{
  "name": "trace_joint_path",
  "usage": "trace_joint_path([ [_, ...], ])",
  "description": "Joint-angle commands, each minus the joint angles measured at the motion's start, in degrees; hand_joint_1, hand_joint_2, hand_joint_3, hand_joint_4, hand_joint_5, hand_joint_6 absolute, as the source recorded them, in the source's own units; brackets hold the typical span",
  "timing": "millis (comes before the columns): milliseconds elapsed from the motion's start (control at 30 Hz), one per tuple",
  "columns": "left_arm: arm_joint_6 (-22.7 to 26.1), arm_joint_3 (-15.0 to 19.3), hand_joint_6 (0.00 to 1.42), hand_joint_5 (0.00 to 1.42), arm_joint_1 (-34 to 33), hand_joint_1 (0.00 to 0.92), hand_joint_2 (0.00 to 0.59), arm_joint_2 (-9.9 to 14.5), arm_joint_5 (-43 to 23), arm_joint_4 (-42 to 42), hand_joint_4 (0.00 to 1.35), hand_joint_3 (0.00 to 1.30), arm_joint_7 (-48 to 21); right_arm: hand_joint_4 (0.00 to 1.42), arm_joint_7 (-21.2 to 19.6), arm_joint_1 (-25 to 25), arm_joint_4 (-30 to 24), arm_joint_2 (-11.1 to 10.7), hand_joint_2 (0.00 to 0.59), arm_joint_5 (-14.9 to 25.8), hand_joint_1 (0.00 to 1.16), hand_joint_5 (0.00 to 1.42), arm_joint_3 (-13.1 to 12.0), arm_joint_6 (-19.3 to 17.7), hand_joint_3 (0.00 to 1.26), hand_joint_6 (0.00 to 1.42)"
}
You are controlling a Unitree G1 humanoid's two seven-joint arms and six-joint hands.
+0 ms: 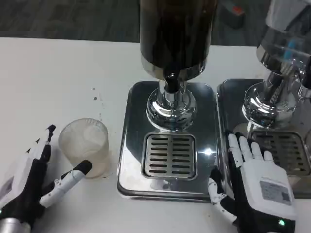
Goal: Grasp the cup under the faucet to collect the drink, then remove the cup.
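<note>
A clear plastic cup (86, 146) stands upright on the white table, left of the dispenser's steel base (130, 145). My left hand (34, 177) lies just left of the cup with fingers spread; one black fingertip (83, 168) touches the cup's lower front, the others reach up beside it. The hand holds nothing. The dark drink tank (175, 34) with its black faucet (170, 80) rises above the slotted drip grate (169, 155); nothing stands on the grate. My right hand (255, 182) rests open between the two bases, fingers pointing away from me.
A second dispenser (279, 63) with its own steel base and grate (286, 153) stands at the right, close to my right hand. A few small dark specks (95, 98) mark the table left of the base. Bare white table stretches to the left.
</note>
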Motion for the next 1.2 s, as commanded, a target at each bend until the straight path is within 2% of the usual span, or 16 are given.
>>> trace_joint_path([
  [33, -1.02, -1.46, 0.0, 0.0, -2.89, 0.0, 0.0, -0.61, 1.17, 2.4, 0.0, 0.0, -0.18, 0.0, 0.94, 0.04, -1.09, -0.31, 0.572, 0.18, 0.34, 0.0, -0.45, 0.38, 0.01, 0.0],
  [167, -2.03, -2.48, 0.0, 0.0, -3.94, 0.001, 0.0, -0.11, 1.64, 3.73, 0.0, 0.0, 0.03, 0.0, 1.05, 0.61, -1.45, 0.09, 0.568, 0.03, 0.34, 0.0, -0.25, 0.86, 0.01, 0.0],
  [433, -5.51, -3.88, 0.0, 0.03, -6.99, 0.089, 0.006, 0.03, 1.58, 8.22, 0.0, 0.0, -1.69, 0.0, 0.98, 1.59, -1.67, 0.99, 0.564, -0.28, 0.35, 0.0, 0.39, 1.72, 0.03, 0.0],
  [567, -7.95, -3.71, 0.15, 0.14, -7.98, 0.157, 0.023, -0.39, 0.56, 9.9, 0.0, 0.0, -1.36, 0.0, 1.03, 1.89, -1.84, 1.18, 0.563, -0.4, 0.35, 0.0, 0.73, 2.21, 0.05, 0.0],
  [733, -11.18, -3.41, 0.28, 0.25, -8.89, 0.193, 0.042, -0.68, -0.47, 12.09, 0.01, 0.0, -1.05, 0.0, 0.92, 2.21, -2.03, 1.44, 0.555, -0.43, 0.37, 0.0, 0.99, 2.82, 0.06, 0.0],
  [833, -12.19, -3.22, 0.37, 0.32, -9.27, 0.212, 0.054, -0.87, -0.78, 13.27, 0.06, 0.01, -1.05, 0.0, 0.97, 2.22, -2.07, 1.47, 0.554, -0.36, 0.37, 0.0, 1.05, 3.02, 0.07, 0.0],
  [933, -12.37, -3.08, 0.48, 0.41, -9.29, 0.234, 0.059, -0.96, -0.44, 13.74, 0.13, 0.07, -0.27, 0.0, 1.07, 2.06, -2.05, 1.36, 0.554, -0.32, 0.37, 0.0, 1.14, 3.06, 0.07, 0.0],
  [1067, -11.94, -2.73, 0.62, 0.56, -8.93, 0.278, 0.074, -1.11, -0.13, 13.67, 0.26, 0.19, 0.96, 0.0, 1.46, 2.06, -2.12, 1.38, 0.554, 0.14, 0.38, 0.0, 1.04, 3.07, 0.07, 0.0],
  [1200, -11.99, -2.22, 0.75, 0.71, -8.45, 0.328, 0.097, -1.06, 0.33, 13.2, 0.48, 0.39, 2.66, 0.0, 1.74, 2.02, -2.07, 1.36, 0.554, 0.37, 0.38, 0.0, 0.98, 2.96, 0.07, 0.0],
])
